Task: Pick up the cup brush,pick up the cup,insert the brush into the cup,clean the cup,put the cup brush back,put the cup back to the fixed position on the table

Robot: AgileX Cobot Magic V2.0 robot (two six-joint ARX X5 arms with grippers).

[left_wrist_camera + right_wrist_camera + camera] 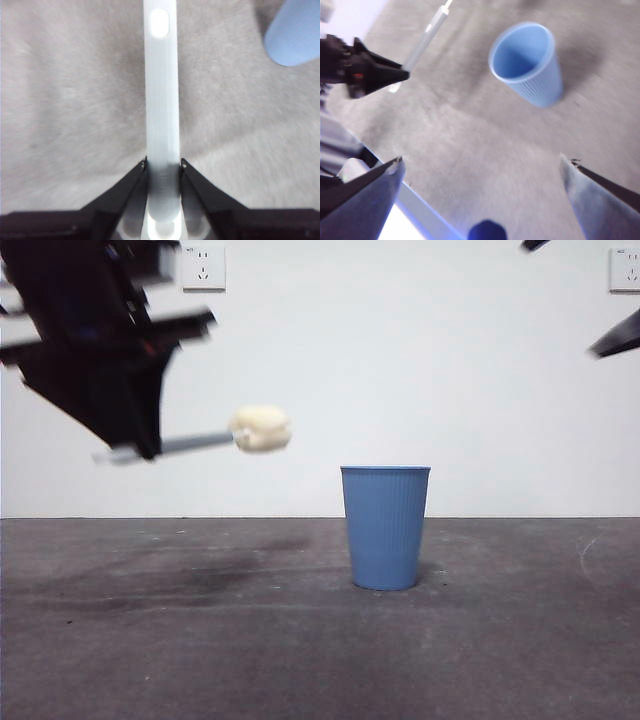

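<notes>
My left gripper (143, 443) is high at the left in the front view. It is shut on the grey handle of the cup brush (190, 444), which it holds level in the air. The cream sponge head (261, 428) points toward the cup. In the left wrist view the jaws (163, 163) clamp the pale handle (161, 100). The blue ribbed cup (385, 527) stands upright on the table (200, 640), to the right of and below the sponge. My right gripper (482, 162) is open and empty above the table, with the cup (527, 62) ahead of it.
The right arm shows as a black tip (617, 338) at the top right of the front view. The right wrist view shows the left gripper (367, 72) with the brush handle (426, 36). A white wall with sockets (203, 267) stands behind the table.
</notes>
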